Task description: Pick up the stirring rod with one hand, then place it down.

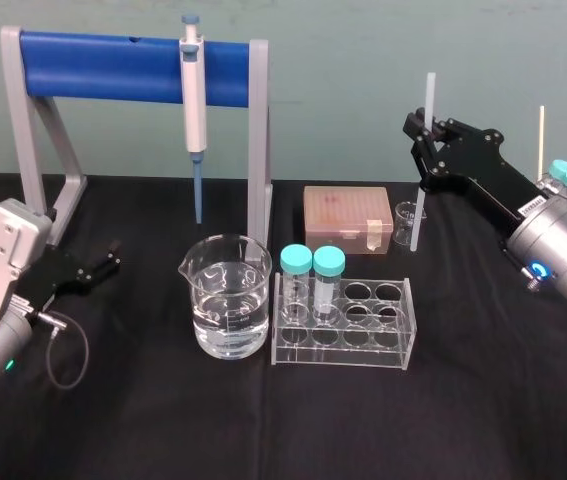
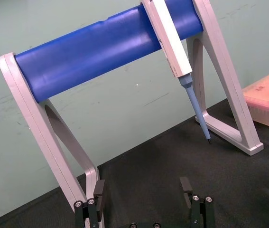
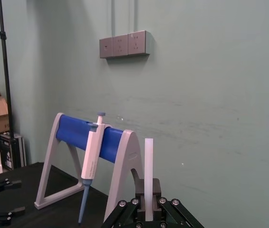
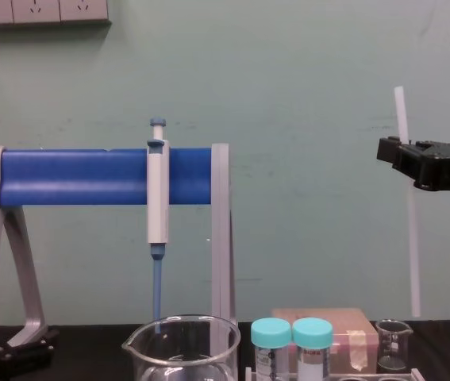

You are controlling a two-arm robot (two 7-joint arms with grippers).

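Observation:
The stirring rod [image 1: 421, 170] is a thin white translucent stick, held nearly upright at the back right of the table. My right gripper [image 1: 424, 152] is shut on it a little above its middle. In the chest view the stirring rod [image 4: 409, 238] runs from above the right gripper [image 4: 398, 153] down to just over the small glass beaker [image 4: 394, 343]. The right wrist view has the stirring rod [image 3: 148, 166] rising from between the black jaws of the right gripper [image 3: 148, 199]. My left gripper [image 1: 111, 258] rests low at the left, open and holding nothing, as the left gripper [image 2: 143, 190] also stands in its wrist view.
A grey-white pipette [image 1: 194, 95] hangs on the blue-barred stand [image 1: 113, 65] at the back left. A large beaker of water [image 1: 228, 310] stands in the middle. Beside it is a clear tube rack [image 1: 363, 330] with two teal-capped tubes [image 1: 312, 275]. A pink box [image 1: 346, 215] lies behind.

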